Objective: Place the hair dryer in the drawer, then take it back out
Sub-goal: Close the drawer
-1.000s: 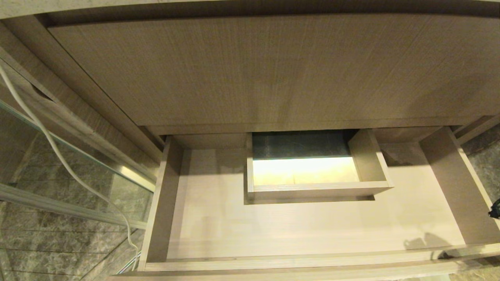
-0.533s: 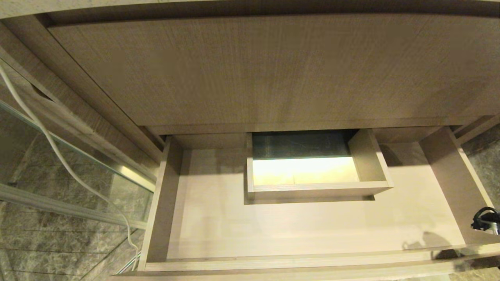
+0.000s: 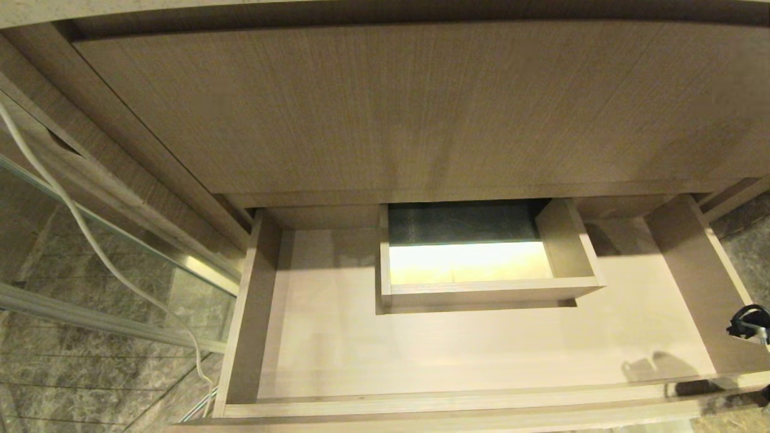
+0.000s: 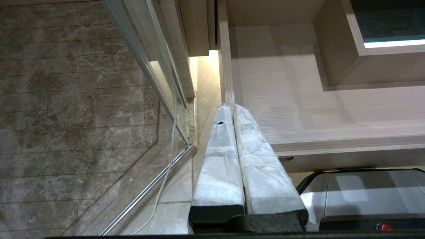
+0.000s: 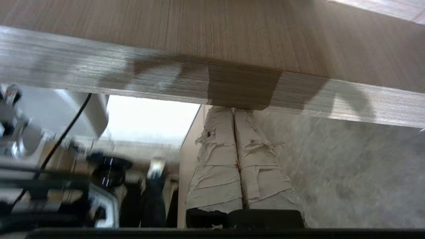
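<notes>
Standing pulled out below a tall wood-grain front panel (image 3: 421,108), the drawer (image 3: 481,355) is wide, shallow and light brown, with a narrow strip front along its near edge. Contents: none visible on the floor. A boxed rectangular cut-out (image 3: 481,264) sits in the floor toward the back, its interior brightly lit below and dark above. The hair dryer shows in no view; its place cannot be told.

Left gripper (image 4: 230,109): padded fingers (image 4: 219,159) wrapped in pale tape, pressed together, nothing between them. It hangs outside the drawer, just beside the left front corner, over the pale tiled floor (image 4: 66,116).

Right gripper (image 5: 234,111): tape-wrapped fingers (image 5: 215,172), frayed, closed against each other and empty. The tips lie right at the underside edge of a wood-grain board (image 5: 212,83); contact cannot be told. A dark bit of that arm (image 3: 749,325) shows at the head view's right edge, by the drawer's right wall.

Surroundings: a glass panel in a metal frame (image 3: 120,240) to the left of the cabinet, and a thin white cable (image 3: 90,240) trailing down across it to the floor.
</notes>
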You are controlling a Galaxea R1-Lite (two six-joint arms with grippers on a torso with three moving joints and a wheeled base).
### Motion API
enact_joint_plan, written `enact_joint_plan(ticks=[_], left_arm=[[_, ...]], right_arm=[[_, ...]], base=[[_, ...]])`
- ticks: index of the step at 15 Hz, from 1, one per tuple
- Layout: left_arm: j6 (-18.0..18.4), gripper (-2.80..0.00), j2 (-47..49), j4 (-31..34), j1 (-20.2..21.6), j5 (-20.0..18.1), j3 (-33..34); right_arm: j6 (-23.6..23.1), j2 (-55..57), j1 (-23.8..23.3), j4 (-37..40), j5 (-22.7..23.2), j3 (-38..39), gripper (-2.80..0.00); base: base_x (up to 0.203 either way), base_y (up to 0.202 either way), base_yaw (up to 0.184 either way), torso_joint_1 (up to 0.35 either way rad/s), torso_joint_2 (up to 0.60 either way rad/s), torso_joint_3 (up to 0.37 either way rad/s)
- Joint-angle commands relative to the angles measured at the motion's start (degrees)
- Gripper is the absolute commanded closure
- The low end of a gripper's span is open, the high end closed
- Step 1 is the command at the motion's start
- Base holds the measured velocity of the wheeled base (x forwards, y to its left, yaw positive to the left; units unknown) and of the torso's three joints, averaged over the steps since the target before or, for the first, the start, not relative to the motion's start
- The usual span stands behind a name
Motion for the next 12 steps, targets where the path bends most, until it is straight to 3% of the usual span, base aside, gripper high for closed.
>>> enact_joint_plan(ticks=[1,4,7,8,12], left_arm=[[0.0,0.0,0.0,0.0,0.0,0.0,0.0],[0.0,0.0,0.0,0.0,0.0,0.0,0.1],[0.0,0.0,0.0,0.0,0.0,0.0,0.0],[0.0,0.0,0.0,0.0,0.0,0.0,0.0],[0.0,0.0,0.0,0.0,0.0,0.0,0.0]], right_arm=[[0.8,-0.9,0.3,-4.8,2.3,-0.2,0.0],[8.6,-0.1,3.5,-16.1,7.4,-2.0,0.0],[21.4,3.2,8.9,-31.3,8.2,-4.4,0.0],[23.5,4.0,9.9,-34.4,8.2,-6.0,0.0],[23.2,-1.6,9.6,-29.6,10.0,-5.2,0.0]], base=[[0.0,0.0,0.0,0.0,0.0,0.0],[0.0,0.0,0.0,0.0,0.0,0.0],[0.0,0.0,0.0,0.0,0.0,0.0],[0.0,0.0,0.0,0.0,0.0,0.0],[0.0,0.0,0.0,0.0,0.0,0.0]])
